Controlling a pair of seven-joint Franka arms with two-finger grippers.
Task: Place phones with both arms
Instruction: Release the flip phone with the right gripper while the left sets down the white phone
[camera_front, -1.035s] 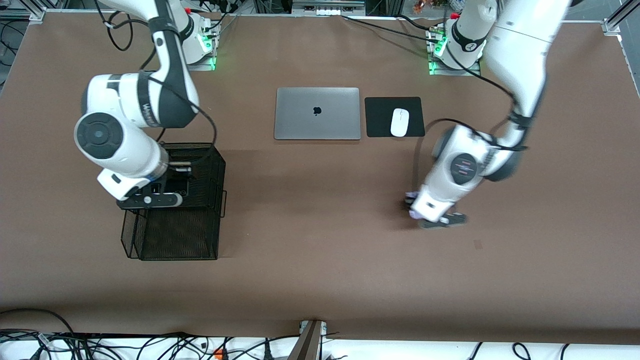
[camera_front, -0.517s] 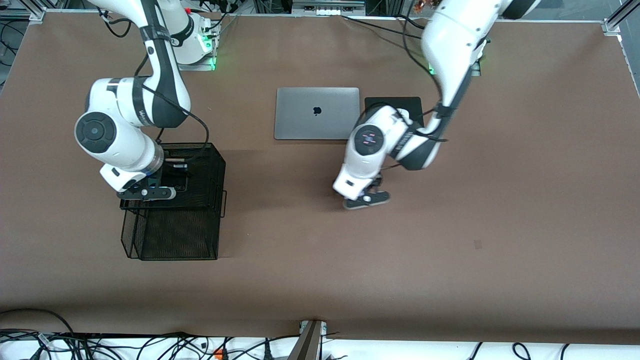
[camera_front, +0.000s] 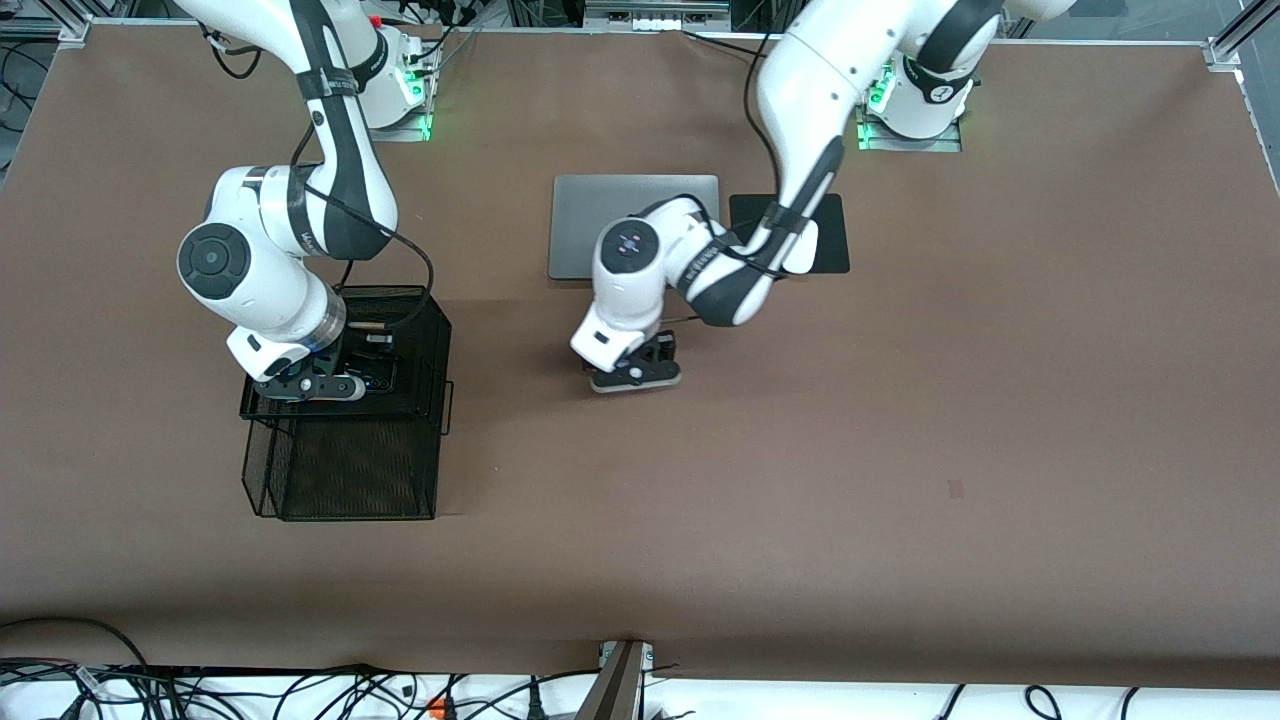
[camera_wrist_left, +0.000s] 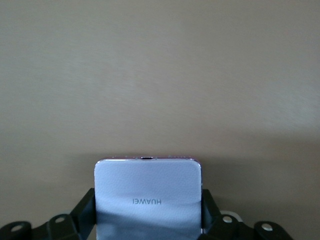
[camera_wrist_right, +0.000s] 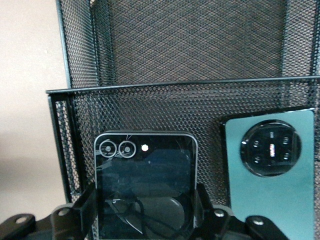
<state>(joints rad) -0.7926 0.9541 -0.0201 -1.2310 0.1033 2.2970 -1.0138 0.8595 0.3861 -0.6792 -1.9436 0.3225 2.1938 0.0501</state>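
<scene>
right gripper (camera_front: 318, 386) clamps black phone (camera_wrist_right: 145, 187) over mesh rack (camera_front: 420, 330): lower level beside green phone (camera_wrist_right: 270, 175); left gripper (camera_front: 640, 374) grips lilac phone (camera_wrist_left: 148, 197).

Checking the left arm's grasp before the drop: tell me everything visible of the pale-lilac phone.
The pale-lilac phone is a small squarish slab with rounded corners and a smooth matte-looking back carrying a HUAWEI wordmark, seen upside down in the left wrist view. A thin darker edge with a small slot shows along its free end. The left gripper is shut on it, black fingers pressing both sides, over bare brown table near the laptop.
</scene>
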